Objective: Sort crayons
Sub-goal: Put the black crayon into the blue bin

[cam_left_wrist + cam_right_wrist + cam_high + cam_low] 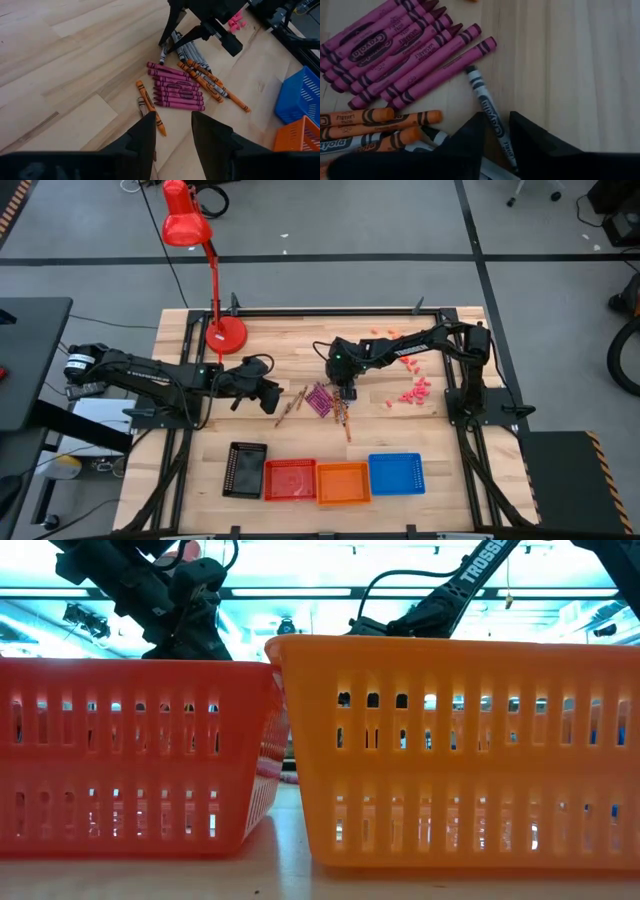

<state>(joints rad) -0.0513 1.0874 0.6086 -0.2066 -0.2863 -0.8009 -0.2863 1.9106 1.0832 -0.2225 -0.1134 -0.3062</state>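
Crayons lie in the middle of the table: a magenta row (320, 398) (177, 90), orange ones (212, 86) (375, 125), pale grey ones (192, 50), and a single orange one (150, 107) nearer my left arm. My right gripper (345, 390) (496, 132) points steeply down, open, its fingers either side of one grey crayon (490, 112) that lies flat on the wood; I see a little wood on each side of it. My left gripper (272, 396) (172, 130) hangs open just left of the pile, above the single orange crayon.
Along the near edge stand a black tray (247, 470) and red (290, 479), orange (343, 483) and blue (396, 473) baskets. A red desk lamp (225, 332) stands at the far left. Small pink bits (415, 392) lie scattered at the right.
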